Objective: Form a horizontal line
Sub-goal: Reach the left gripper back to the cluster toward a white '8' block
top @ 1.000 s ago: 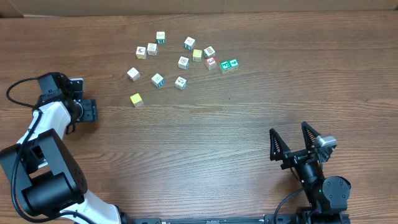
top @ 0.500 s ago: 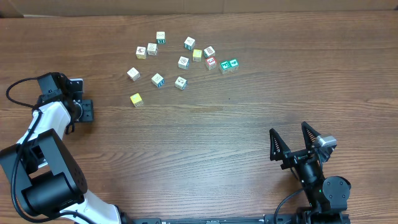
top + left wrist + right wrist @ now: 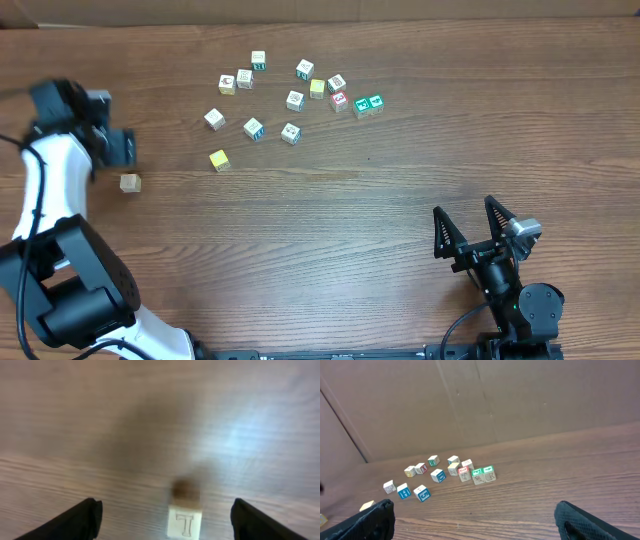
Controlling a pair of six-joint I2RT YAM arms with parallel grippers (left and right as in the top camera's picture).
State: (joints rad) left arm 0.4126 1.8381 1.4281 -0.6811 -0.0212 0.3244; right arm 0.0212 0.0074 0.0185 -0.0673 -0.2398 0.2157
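Several small picture cubes [image 3: 292, 100] lie scattered at the far middle of the table. No straight row of four touching cubes shows in any view. A lone pale cube [image 3: 129, 182] sits apart at the far left. In the left wrist view it shows a letter T [image 3: 185, 522]. My left gripper [image 3: 112, 148] is open and empty, raised above that cube, which lies between its fingers [image 3: 165, 515]. My right gripper [image 3: 465, 215] is open and empty near the front right [image 3: 475, 515].
A yellow cube [image 3: 219, 159] lies nearest the lone cube. Two green cubes [image 3: 368, 104] touch each other beside a red one [image 3: 339, 100] at the cluster's right end. A cardboard wall [image 3: 520, 400] runs behind the table.
My left gripper has moved up and to the far left, and the pale cube now lies bare on the table where the gripper was. The right arm has not moved.
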